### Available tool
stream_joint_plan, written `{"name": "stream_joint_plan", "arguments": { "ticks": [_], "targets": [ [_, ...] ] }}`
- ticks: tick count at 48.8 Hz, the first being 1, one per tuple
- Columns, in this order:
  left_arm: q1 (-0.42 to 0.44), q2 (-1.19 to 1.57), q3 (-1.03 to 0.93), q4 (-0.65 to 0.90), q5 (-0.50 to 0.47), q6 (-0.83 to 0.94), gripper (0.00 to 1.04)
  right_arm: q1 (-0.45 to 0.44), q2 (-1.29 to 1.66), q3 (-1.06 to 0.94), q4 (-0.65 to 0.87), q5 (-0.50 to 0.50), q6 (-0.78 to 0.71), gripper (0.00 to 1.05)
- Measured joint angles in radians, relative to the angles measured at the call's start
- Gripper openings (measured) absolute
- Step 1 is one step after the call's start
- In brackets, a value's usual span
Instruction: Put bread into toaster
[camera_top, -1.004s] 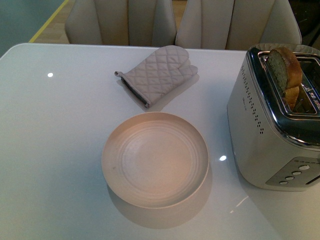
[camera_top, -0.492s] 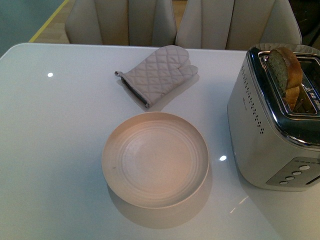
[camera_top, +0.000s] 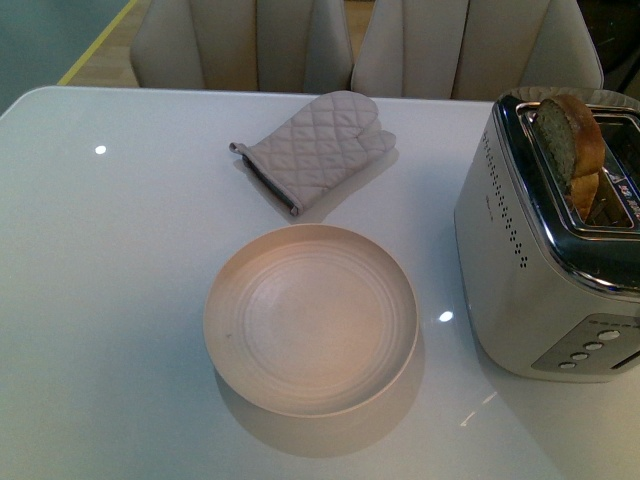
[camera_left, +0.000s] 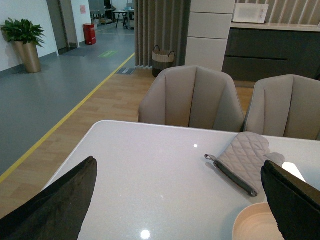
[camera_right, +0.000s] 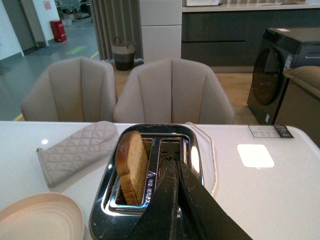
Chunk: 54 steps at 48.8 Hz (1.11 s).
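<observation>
Front view: neither arm shows here. The slice of light tan speckled bread with a brown crust (camera_top: 570, 140) stands upright in one slot of the boxy silver-metal toaster with a shiny chrome top (camera_top: 520, 270), its rounded edge sticking up above the slot. The toaster sits on the glossy white table (camera_top: 110, 300). An empty beige round plate (camera_top: 311, 317) lies near the toaster on the table, and a grey quilted oven mitt (camera_top: 315, 146) lies beyond the plate, apart from it. Two beige upholstered chairs (camera_top: 240, 45) stand behind the table's far edge.

Left wrist view: the left gripper (camera_left: 180, 205) is spread wide, its two dark fingers (camera_left: 55, 205) at opposite edges of the picture with nothing held between them. Between and beyond the fingers lie bare table top and the oven mitt (camera_left: 242, 159); the plate's rim (camera_left: 255, 225) shows just beside one finger.

Right wrist view: the right gripper (camera_right: 178, 200) has its black fingers (camera_right: 162, 210) pressed together, holding nothing. The fingertips are over the toaster's (camera_right: 150, 170) chrome top, at the empty right-hand slot. The bread (camera_right: 132, 167) stands in the slot just beside the fingertips, not touched by them. The mitt (camera_right: 75, 149) and the plate (camera_right: 40, 217) lie further off on that same side
</observation>
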Motion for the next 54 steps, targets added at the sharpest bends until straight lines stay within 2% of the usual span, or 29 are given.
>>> {"name": "stream_joint_plan", "arguments": {
  "ticks": [6,21,25,30,31,33,38,40,42,46,54],
  "targets": [
    [0.000,0.000,0.000,0.000,0.000,0.000,0.98,0.000,-0.142,0.000,-0.168,0.000,0.000,0.02],
    [0.000,0.000,0.000,0.000,0.000,0.000,0.98,0.000,-0.174,0.000,-0.180,0.000,-0.002,0.03],
    [0.000,0.000,0.000,0.000,0.000,0.000,0.98,0.000,-0.174,0.000,-0.180,0.000,-0.002,0.22],
    [0.000,0.000,0.000,0.000,0.000,0.000,0.98,0.000,-0.175,0.000,-0.180,0.000,-0.002,0.39],
    [0.000,0.000,0.000,0.000,0.000,0.000,0.98,0.000,-0.175,0.000,-0.180,0.000,-0.002,0.40],
    [0.000,0.000,0.000,0.000,0.000,0.000,0.98,0.000,-0.175,0.000,-0.180,0.000,-0.002,0.51],
    [0.000,0.000,0.000,0.000,0.000,0.000,0.98,0.000,-0.175,0.000,-0.180,0.000,-0.002,0.71],
    [0.000,0.000,0.000,0.000,0.000,0.000,0.98,0.000,-0.175,0.000,-0.180,0.000,-0.002,0.75],
    [0.000,0.000,0.000,0.000,0.000,0.000,0.98,0.000,-0.175,0.000,-0.180,0.000,-0.002,0.86],
    [0.000,0.000,0.000,0.000,0.000,0.000,0.98,0.000,-0.175,0.000,-0.180,0.000,-0.002,0.97],
    [0.000,0.000,0.000,0.000,0.000,0.000,0.98,0.000,-0.175,0.000,-0.180,0.000,-0.002,0.96]
  ]
}}
